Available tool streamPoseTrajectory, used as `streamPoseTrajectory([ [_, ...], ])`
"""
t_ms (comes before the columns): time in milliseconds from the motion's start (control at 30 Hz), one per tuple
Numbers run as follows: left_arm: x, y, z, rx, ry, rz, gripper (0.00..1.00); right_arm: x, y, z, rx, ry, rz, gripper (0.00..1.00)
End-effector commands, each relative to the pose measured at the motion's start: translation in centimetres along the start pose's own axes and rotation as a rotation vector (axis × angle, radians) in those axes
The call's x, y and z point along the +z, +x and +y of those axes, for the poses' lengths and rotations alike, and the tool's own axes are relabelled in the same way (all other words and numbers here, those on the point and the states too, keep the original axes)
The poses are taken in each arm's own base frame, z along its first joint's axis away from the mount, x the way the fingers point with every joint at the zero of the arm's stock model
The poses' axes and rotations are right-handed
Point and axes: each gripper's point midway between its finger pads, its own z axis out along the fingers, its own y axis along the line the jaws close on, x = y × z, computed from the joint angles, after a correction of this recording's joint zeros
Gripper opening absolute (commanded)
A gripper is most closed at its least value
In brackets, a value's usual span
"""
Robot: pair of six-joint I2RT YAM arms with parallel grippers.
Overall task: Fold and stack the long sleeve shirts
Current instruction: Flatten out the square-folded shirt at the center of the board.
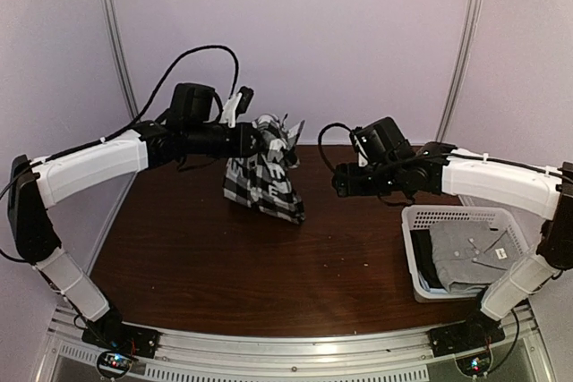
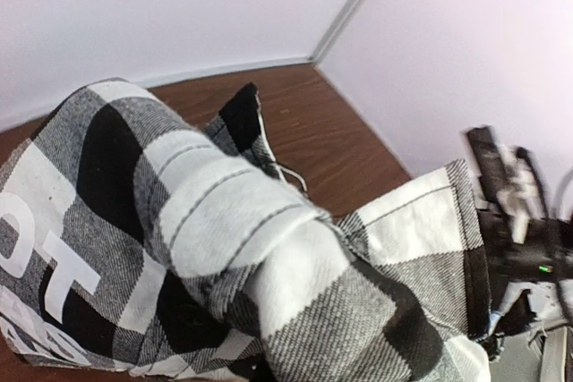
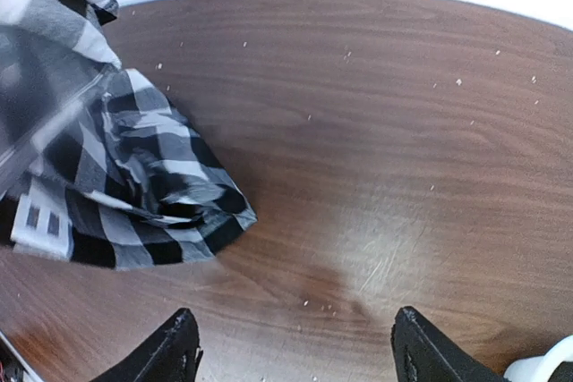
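The limp checked shirt (image 1: 267, 178) droops from the left pincer (image 1: 253, 138) pinching its top; the spread right pincer (image 3: 294, 348) should take a hem corner.

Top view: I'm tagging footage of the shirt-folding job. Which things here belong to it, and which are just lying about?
Part of the job:
checked shirt, hanging from the left claw
grey shirt, lying in the basket
right claw, open and empty
white basket
brown table

Just lying about:
nothing

Dark wooden table (image 1: 224, 257) against pale lilac walls (image 1: 358, 33)
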Motion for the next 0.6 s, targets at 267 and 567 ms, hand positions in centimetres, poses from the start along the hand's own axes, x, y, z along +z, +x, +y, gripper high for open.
streamPoseTrajectory([
  [267, -1.9, -1.2, 6.9, -0.138, 0.017, -0.058, 0.03, -0.2, -5.7, 0.7, -0.031, -0.045, -0.168, 0.77],
  [567, -2.0, 5.6, 20.4, -0.372, -0.257, 0.063, 0.56, 4.6, -2.3, 3.8, -0.159, -0.106, -0.048, 0.79],
])
